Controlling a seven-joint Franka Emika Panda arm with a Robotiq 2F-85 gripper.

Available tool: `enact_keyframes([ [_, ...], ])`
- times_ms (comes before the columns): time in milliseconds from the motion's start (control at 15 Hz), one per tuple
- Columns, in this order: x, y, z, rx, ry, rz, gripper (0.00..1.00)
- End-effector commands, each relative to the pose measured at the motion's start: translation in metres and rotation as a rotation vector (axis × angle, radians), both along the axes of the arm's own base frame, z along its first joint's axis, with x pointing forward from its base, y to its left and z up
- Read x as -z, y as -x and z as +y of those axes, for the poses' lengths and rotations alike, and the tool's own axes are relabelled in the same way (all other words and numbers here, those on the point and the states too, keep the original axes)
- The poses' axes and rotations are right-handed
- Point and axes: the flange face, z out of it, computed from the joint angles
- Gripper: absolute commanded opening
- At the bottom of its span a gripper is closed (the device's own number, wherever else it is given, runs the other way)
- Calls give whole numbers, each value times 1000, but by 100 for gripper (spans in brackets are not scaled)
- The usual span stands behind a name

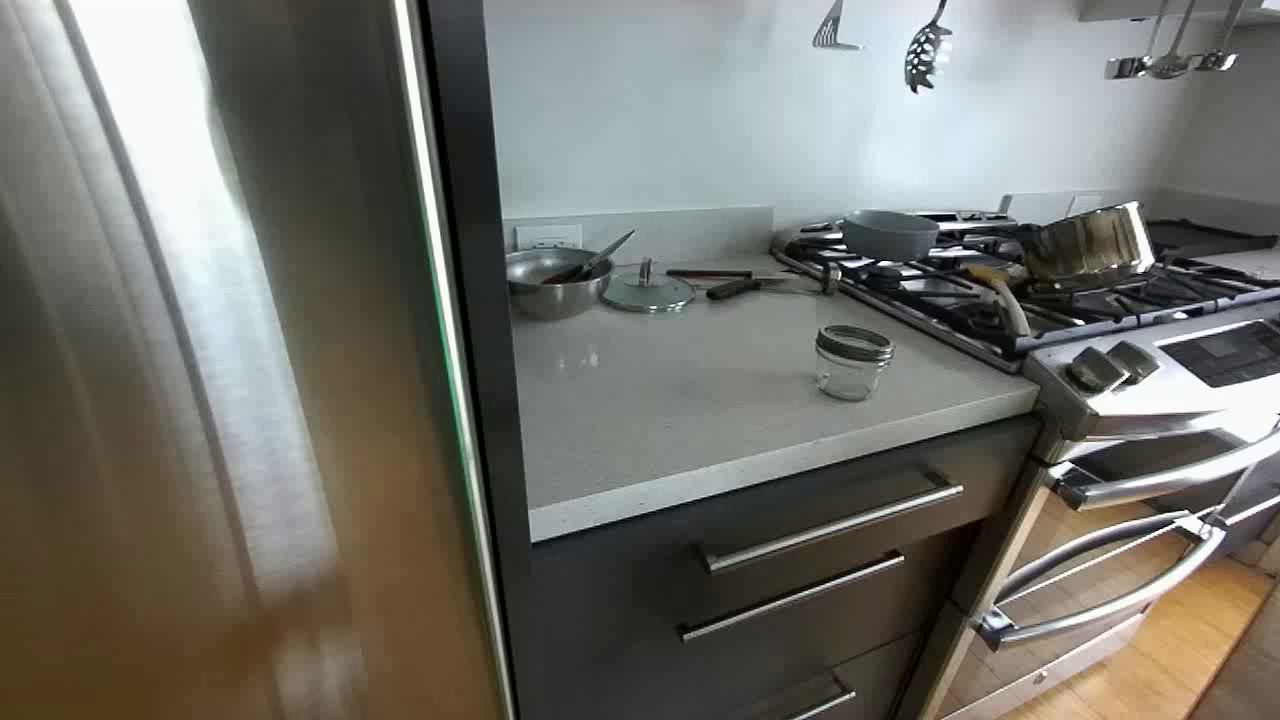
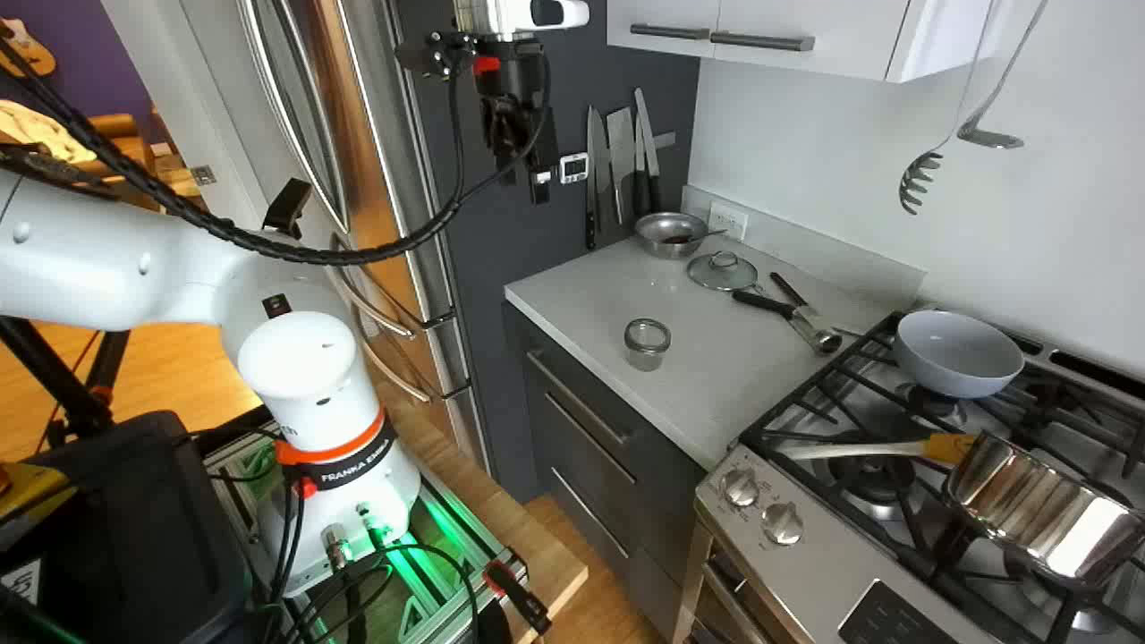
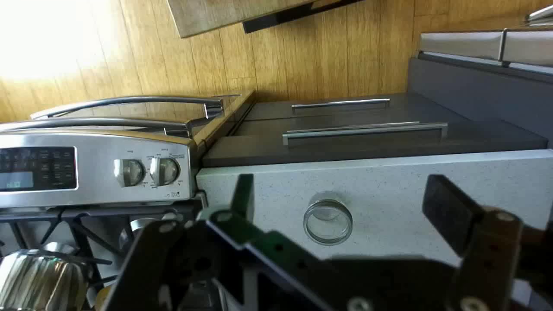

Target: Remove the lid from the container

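Note:
The container is a small clear glass jar standing upright on the counter near its front edge; it also shows in an exterior view and in the wrist view. The lid appears as a dark grey ring round the jar's mouth, also in an exterior view and in the wrist view. Its centre looks see-through from above; I cannot tell whether a disc fills it. My gripper is open and empty, pointing down, high above the counter. In the wrist view the jar lies between the wide-apart fingers, well beyond them.
A steel bowl, a clear glass pot lid and knives and utensils lie along the back. The stove holds a grey bowl and a tilted steel pot. The fridge stands beside the counter.

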Motion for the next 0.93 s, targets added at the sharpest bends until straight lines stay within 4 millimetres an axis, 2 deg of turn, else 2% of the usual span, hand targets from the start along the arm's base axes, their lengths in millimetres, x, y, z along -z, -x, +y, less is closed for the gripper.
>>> enact_keyframes([
  [0, -1, 0, 0, 0, 0, 1, 100],
  [467, -1, 0, 0, 0, 0, 1, 100],
  [733, 0, -45, 7, -176, 95, -115, 100],
  [867, 8, -74, 11, -261, 73, -191, 100],
])
